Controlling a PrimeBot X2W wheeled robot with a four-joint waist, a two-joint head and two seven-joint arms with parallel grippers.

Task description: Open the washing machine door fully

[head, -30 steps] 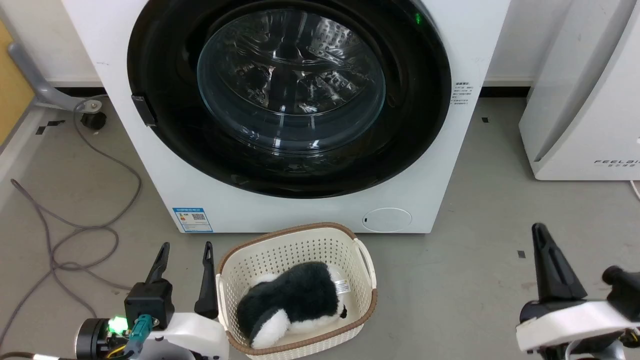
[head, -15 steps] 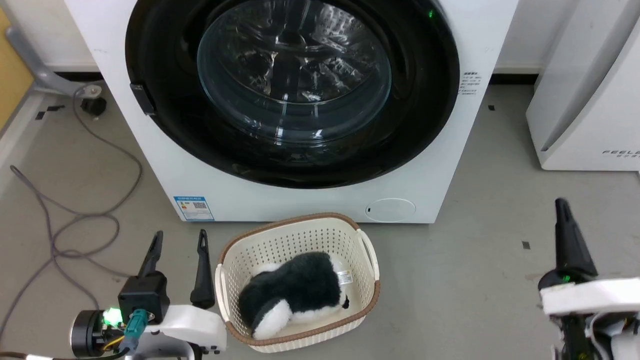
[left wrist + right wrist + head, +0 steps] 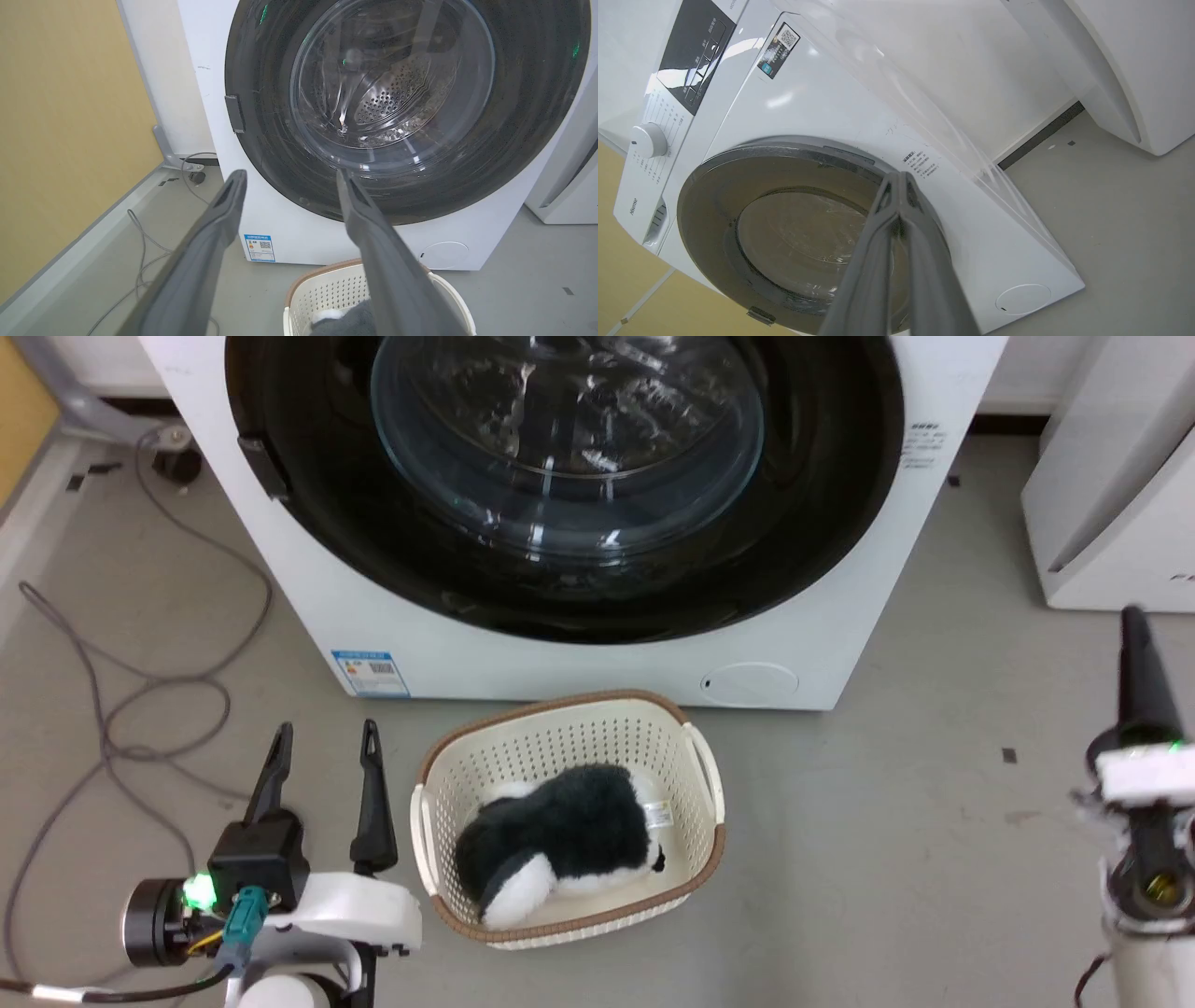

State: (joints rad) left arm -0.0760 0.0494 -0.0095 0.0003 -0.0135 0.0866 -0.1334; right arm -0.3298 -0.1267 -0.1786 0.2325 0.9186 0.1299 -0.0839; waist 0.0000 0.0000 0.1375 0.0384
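1. You see the large round washing machine door (image 3: 565, 448), with wide glossy black rim and bulging clear glass centre. It is closed, flush in the front of the big white front-loading washing machine (image 3: 597, 667), at the top middle of the head view.
2. Low on the machine front, at its left, you find a small blue label sticker (image 3: 370, 673).
3. Just before the machine, on the grey floor (image 3: 887, 821), stands a brown-rimmed cream perforated plastic basket (image 3: 560, 747). A black and white plush toy (image 3: 560, 845) lies inside it.
4. The robot's left gripper (image 3: 327, 733) is just beside the basket. Its two dark fingers are spread wide, hold nothing and point towards the machine.
5. The right gripper (image 3: 1133, 621) is well apart at the right. Its fingers are pressed together, empty, and do not touch the door.
6. A grey cable (image 3: 121, 709) curls on the floor at the left, and a white appliance (image 3: 1111, 504) stands right of the machine.
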